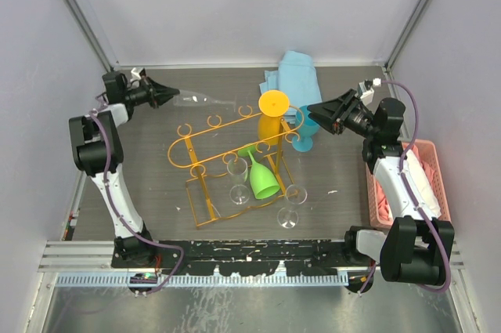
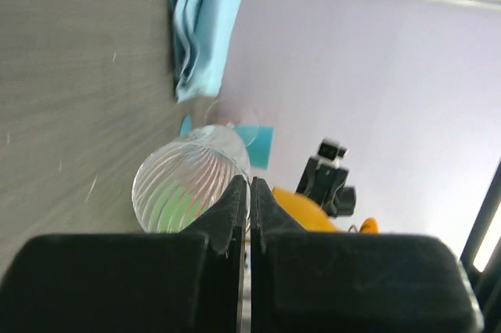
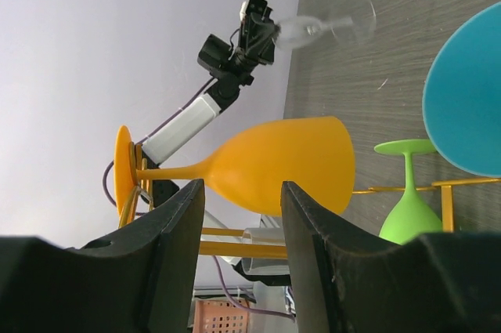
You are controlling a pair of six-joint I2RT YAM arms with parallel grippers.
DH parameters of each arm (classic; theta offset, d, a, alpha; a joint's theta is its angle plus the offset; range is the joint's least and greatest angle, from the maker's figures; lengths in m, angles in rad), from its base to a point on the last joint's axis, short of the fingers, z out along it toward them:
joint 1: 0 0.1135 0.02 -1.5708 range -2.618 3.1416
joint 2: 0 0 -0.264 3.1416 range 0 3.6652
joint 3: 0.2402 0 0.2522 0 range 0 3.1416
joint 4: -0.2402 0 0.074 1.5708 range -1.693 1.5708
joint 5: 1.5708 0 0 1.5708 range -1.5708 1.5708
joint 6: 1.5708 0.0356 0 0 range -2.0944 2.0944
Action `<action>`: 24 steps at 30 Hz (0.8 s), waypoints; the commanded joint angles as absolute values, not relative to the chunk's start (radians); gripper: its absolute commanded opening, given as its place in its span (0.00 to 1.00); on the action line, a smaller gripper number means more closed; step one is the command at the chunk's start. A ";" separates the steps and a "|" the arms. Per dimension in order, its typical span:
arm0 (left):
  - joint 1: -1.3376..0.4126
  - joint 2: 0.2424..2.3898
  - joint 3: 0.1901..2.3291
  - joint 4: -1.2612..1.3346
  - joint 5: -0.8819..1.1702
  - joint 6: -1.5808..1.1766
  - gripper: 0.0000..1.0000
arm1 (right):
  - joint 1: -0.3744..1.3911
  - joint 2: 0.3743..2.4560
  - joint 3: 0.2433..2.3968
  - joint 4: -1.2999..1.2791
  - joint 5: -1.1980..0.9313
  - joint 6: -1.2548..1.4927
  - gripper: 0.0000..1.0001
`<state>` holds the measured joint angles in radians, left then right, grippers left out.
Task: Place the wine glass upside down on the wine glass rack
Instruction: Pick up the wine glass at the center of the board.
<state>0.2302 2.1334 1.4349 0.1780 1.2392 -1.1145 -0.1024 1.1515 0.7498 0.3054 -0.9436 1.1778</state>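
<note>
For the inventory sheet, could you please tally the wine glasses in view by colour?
Clear glasses: 3 (one in the left tool)
Orange glass: 1
Green glass: 1
Blue glass: 1
Total: 6
</note>
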 commanded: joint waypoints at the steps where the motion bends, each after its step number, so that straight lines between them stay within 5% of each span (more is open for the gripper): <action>1: 0.235 2.230 1.466 1.088 1.117 -1.787 0.00 | -0.107 1.137 0.814 0.273 -0.929 1.134 0.50; 24: 0.173 2.176 1.620 1.256 0.854 -1.949 0.00 | -0.107 1.178 0.891 0.189 -0.900 1.095 0.50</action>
<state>0.2005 2.2772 1.5539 1.1629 0.9421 -1.9270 -0.1024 1.1790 0.8291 0.1616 -0.9123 1.1084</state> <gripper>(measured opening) 0.008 0.498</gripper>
